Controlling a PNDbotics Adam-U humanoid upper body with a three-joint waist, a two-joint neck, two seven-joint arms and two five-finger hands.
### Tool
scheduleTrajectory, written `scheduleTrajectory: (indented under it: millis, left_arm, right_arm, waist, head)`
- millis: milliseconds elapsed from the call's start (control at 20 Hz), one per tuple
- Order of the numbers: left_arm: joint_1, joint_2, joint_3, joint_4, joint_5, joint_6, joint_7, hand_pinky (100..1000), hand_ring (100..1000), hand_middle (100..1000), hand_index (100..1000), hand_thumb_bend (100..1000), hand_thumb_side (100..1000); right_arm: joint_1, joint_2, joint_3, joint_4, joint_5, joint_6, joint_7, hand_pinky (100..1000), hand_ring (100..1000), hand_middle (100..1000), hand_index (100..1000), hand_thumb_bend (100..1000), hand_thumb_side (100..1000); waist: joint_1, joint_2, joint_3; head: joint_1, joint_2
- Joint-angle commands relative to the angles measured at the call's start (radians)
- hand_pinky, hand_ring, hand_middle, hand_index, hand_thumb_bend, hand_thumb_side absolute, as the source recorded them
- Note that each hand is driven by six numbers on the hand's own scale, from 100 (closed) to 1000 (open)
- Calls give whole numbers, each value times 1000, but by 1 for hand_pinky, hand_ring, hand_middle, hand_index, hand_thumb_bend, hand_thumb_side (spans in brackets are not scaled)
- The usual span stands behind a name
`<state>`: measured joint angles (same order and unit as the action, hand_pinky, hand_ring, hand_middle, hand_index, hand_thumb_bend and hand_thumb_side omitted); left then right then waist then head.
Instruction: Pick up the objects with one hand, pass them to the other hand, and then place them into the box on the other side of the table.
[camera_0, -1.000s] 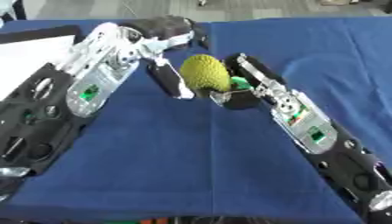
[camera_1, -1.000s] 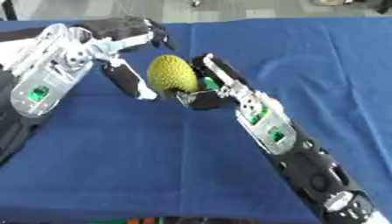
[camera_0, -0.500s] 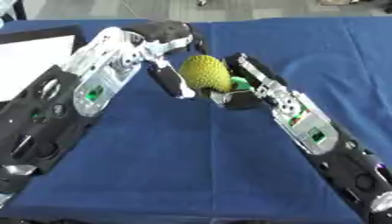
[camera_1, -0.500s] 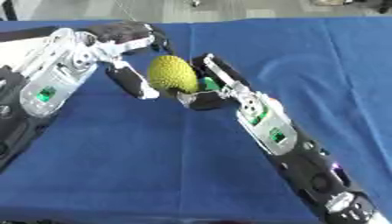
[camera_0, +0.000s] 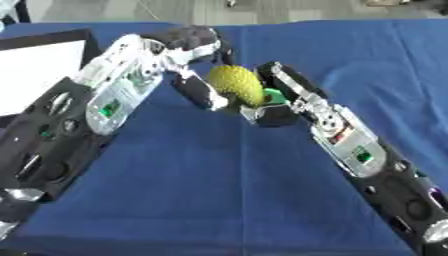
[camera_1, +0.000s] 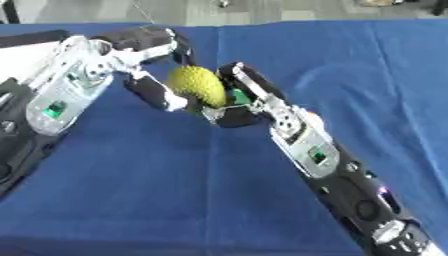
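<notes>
- A white, black-rimmed box (camera_0: 39, 70) is sitting at the far left edge, toward nine o'clock, on the table's blue cloth (camera_0: 227, 200).
- The robot's left arm, black with silver and white panels, is reaching in from the lower left toward twelve o'clock.
- The left hand (camera_0: 194, 80) is curling around a yellow-green, bumpy, egg-shaped fruit (camera_0: 234, 84); one dark finger is running down the fruit's left side and the rest of the hand is arching over its top, so the fingers are grasping the fruit.
- The fruit is being held above the cloth, just above the picture's centre at about twelve o'clock, between the two hands.
- The right hand (camera_0: 278, 100) is touching the fruit's right side, with its fingers curling beneath and beside it, grasping the same fruit. A small bright green part is showing where hand and fruit meet.
- The right arm, black with a silver section, is stretching away toward five o'clock, to the lower right corner.
</notes>
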<state>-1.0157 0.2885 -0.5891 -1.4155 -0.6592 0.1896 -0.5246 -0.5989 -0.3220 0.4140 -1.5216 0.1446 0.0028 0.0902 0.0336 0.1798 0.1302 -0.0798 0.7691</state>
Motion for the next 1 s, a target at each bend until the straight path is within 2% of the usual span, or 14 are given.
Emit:
scheduleTrajectory:
  millis: [50,300,450,600,650,700,800,900,1000]
  left_arm:
    - [-17,7,10,-11,30,10,38,676,674,609,548,160,301]
    - [-18,9,2,-17,36,10,44,647,625,541,481,141,251]
    - [-19,10,1,-19,28,0,33,632,608,508,448,131,218]
    - [-20,11,-2,-24,20,-13,17,623,596,491,432,156,194]
    - [-20,12,-2,-26,17,-17,10,623,596,491,432,156,194]
    - [-20,12,-2,-27,13,-21,4,620,591,484,424,171,184]
    - [-21,14,-1,-30,6,-28,-7,616,587,479,419,186,172]
    - [-22,16,0,-33,-1,-34,-16,613,582,471,409,207,159]
    - [-22,18,1,-37,-9,-40,-22,607,575,462,398,219,150]
  right_arm:
    - [-16,-13,-4,-9,-5,-2,3,656,586,415,452,135,100]
    - [-16,-15,-4,-9,-3,-1,3,655,588,422,459,135,100]
    - [-16,-17,-4,-9,-1,0,1,655,593,440,480,171,100]
    - [-16,-19,-5,-7,7,5,-3,664,615,486,536,334,100]
    - [-16,-19,-5,-6,12,7,-3,664,615,486,536,334,100]
    - [-16,-20,-5,-5,18,10,-4,674,637,522,577,422,100]
    - [-16,-22,-6,-3,32,16,-6,687,667,563,624,494,100]
    - [-17,-23,-5,-1,50,23,1,704,708,619,687,606,100]
    - [-18,-24,-6,2,68,31,10,712,727,646,713,641,100]
  waist:
    - [0,-13,-1]
    - [0,-14,-1]
    - [-1,-15,-1]
    - [-1,-15,-1]
    - [-1,-15,-1]
    - [-1,-16,-1]
    - [-1,-16,-1]
    - [-1,-17,-1]
    - [-1,-17,0]
  head:
    - [4,1]
    - [6,1]
    - [7,1]
    - [8,1]
    - [9,1]
    - [9,1]
    - [10,1]
    - [11,1]
    - [12,1]
